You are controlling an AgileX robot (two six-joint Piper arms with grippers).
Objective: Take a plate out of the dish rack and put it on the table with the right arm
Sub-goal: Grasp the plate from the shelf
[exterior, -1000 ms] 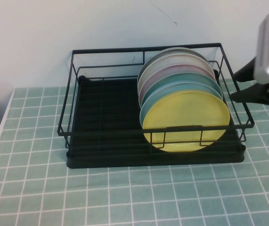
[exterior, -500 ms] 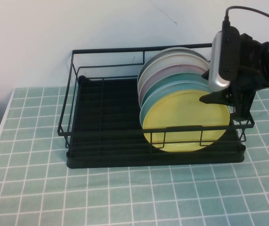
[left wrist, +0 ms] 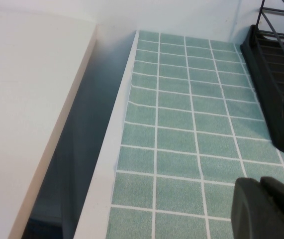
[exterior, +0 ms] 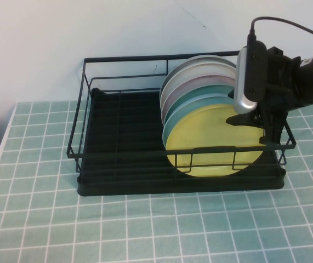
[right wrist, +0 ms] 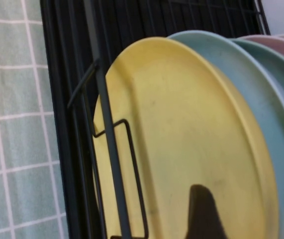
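Note:
The yellow plate [exterior: 214,142] stands on edge at the front of a row of plates in the right half of the black dish rack [exterior: 118,155]. My right gripper [exterior: 254,129] is at the plate's upper right rim, above the rack's right end. It is open and empty. In the right wrist view one of its fingers [right wrist: 201,214] lies in front of the yellow plate's face [right wrist: 181,129]; the other finger is hidden. My left gripper [left wrist: 268,209] is shut and empty, well above table [left wrist: 181,139] height, nearer than the rack [left wrist: 281,74].
Behind the yellow plate stand a light blue plate [exterior: 171,121], a teal-green plate [exterior: 181,103], a pink one [exterior: 170,90] and a cream one [exterior: 200,63]. The rack's front wire [right wrist: 107,149] crosses the yellow plate. Tiled table [exterior: 145,230] lies before the rack; its left edge drops off [left wrist: 102,164].
My right arm has come in from the right edge, leftward and down over the rack's right end, to the yellow plate's rim. The plates have not moved.

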